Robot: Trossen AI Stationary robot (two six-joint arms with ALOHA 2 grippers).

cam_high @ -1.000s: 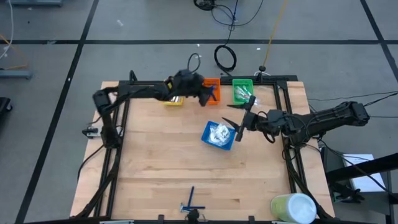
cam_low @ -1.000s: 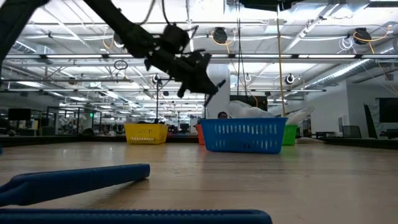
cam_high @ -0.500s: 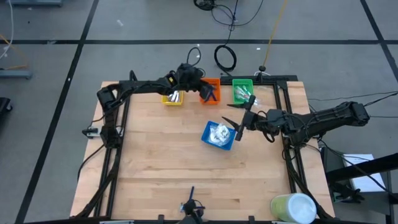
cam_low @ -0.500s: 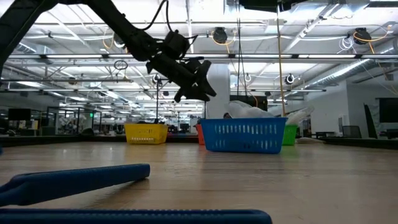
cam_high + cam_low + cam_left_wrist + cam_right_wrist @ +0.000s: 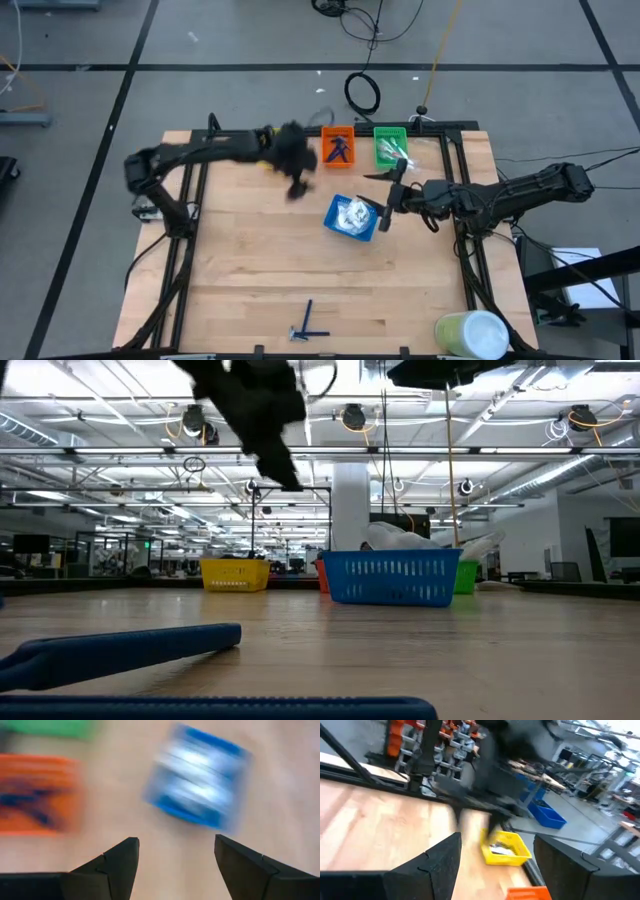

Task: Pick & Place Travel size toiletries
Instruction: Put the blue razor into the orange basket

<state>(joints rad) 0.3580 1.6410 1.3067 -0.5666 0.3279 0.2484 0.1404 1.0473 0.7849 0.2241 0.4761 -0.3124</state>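
My left gripper (image 5: pixel 297 186) hovers open and blurred over the bare wood, to the left of the blue tray (image 5: pixel 352 217); in its wrist view, nothing lies between its fingers (image 5: pixel 175 857). The blue tray holds silvery packets (image 5: pixel 352 213). Two dark blue razors lie in the orange tray (image 5: pixel 338 132). The green tray (image 5: pixel 390 146) holds pale items. Two more dark blue razors (image 5: pixel 308 325) lie near the table's front edge. My right gripper (image 5: pixel 384 196) waits open at the blue tray's right side, above the table.
The yellow tray (image 5: pixel 505 848) stands at the far edge, mostly under my left arm in the high view. A big pale green-and-white cylinder (image 5: pixel 472 335) stands at the near right corner. Bare wood lies between the blue tray and the razors at the front.
My left gripper has opened over the orange tray and let go of a dark blue razor, which now lies in that tray. It has then swung fast toward the table's near left, tipping downward, and now hovers over bare wood.
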